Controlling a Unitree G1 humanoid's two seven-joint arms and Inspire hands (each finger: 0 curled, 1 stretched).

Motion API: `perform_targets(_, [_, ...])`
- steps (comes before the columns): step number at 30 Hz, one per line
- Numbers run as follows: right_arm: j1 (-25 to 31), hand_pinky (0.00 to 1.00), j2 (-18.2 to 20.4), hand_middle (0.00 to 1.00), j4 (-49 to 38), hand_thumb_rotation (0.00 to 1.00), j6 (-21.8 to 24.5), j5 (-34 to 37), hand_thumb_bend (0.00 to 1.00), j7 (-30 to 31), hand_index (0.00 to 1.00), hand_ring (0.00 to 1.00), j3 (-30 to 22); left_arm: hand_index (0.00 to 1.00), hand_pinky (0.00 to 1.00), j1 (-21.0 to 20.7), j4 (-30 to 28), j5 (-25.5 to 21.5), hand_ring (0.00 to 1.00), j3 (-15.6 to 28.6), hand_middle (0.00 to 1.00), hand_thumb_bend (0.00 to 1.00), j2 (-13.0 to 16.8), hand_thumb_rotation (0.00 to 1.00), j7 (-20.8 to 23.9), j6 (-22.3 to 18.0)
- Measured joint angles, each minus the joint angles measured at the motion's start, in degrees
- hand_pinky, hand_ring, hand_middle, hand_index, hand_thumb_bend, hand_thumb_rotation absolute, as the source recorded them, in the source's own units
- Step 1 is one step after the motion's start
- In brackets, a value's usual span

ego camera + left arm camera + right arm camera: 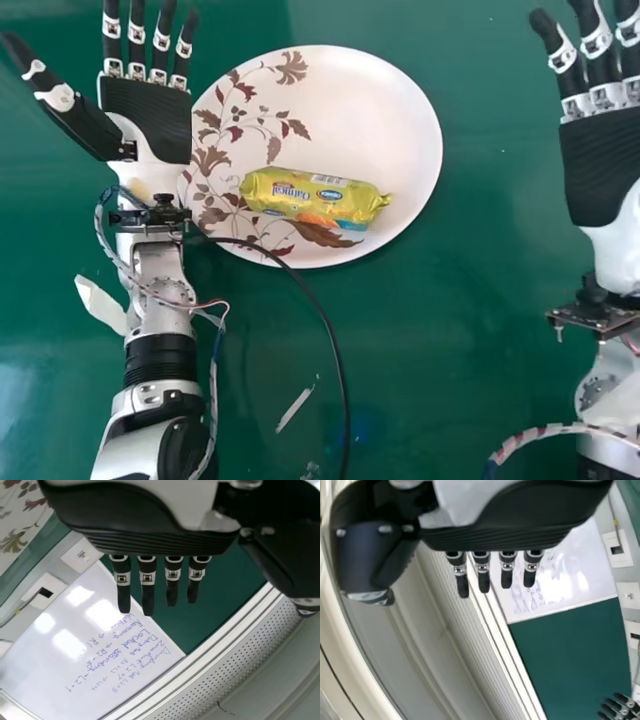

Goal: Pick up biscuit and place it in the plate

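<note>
The left robot hand [148, 112] is open, its fingers straight and slightly spread, holding nothing; its thumb splays out toward ten o'clock. The right robot hand [603, 165] is open too, its fingers straight and its grasp empty.

In the head view both hands point toward twelve o'clock, dark palm pads facing up to the camera. The left one is at the nine o'clock rim of the plate [385, 110], though from above I can't be sure whether it touches; the right one is well apart from the plate, out toward three o'clock over the green worktop [480, 300].

The biscuit packet [312, 197] lies on its side on the plate, just toward six o'clock from the middle. Its shiny yellow wrapper looks closed, with blue lettering upside down and a crimped end toward three o'clock. A black cable [325, 325] runs from the left wrist past the plate's seven o'clock rim toward six o'clock.
</note>
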Motion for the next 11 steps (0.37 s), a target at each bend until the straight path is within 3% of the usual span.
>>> perform_targets(5, [-0.46,0.84,2.38,0.99,4.76,0.30,2.87,8.04,0.75,3.60,0.88,0.95,0.00,0.95,0.77,2.64,-3.53,0.01,0.84,-0.99,0.92,1.00,-0.31,0.91,1.46,1.56])
perform_targets(11, [-1.22,0.79,3.69,0.96,8.40,0.24,4.37,9.98,0.77,5.55,0.85,0.93,-0.07,0.94,0.82,4.03,-5.75,0.18,0.86,-1.99,0.94,1.00,-0.14,0.87,2.84,1.86])
